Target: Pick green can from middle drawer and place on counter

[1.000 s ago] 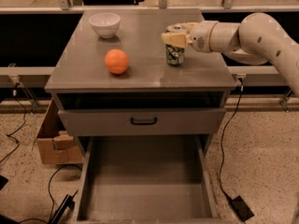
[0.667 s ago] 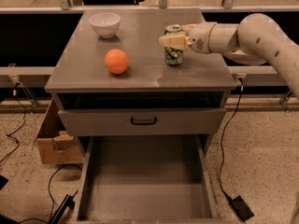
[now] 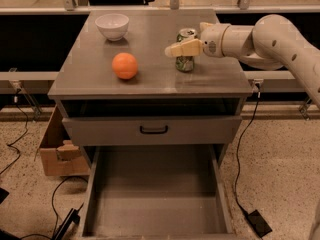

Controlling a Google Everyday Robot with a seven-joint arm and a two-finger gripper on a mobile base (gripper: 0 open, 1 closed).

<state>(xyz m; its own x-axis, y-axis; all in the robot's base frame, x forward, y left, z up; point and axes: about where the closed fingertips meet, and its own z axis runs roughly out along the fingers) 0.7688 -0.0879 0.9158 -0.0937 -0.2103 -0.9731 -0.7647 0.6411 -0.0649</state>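
The green can [image 3: 185,59] stands upright on the counter [image 3: 150,79], right of centre, its silver top showing. My gripper [image 3: 185,39] reaches in from the right and straddles the can. One of its fingers [image 3: 181,48] crosses in front of the can's body and the other sits behind it, with the jaws standing apart around it. The middle drawer [image 3: 92,199] is pulled out below, towards the camera, and its grey floor is bare.
An orange ball [image 3: 124,65] lies on the counter left of the can. A white bowl [image 3: 112,25] stands at the back left. The upper drawer front with its black handle [image 3: 153,129] is closed. A cardboard box [image 3: 55,151] and cables lie on the floor at the left.
The near finger has moved towards the camera and down across the can, uncovering the can's silver top. The can has stayed in place on the counter.
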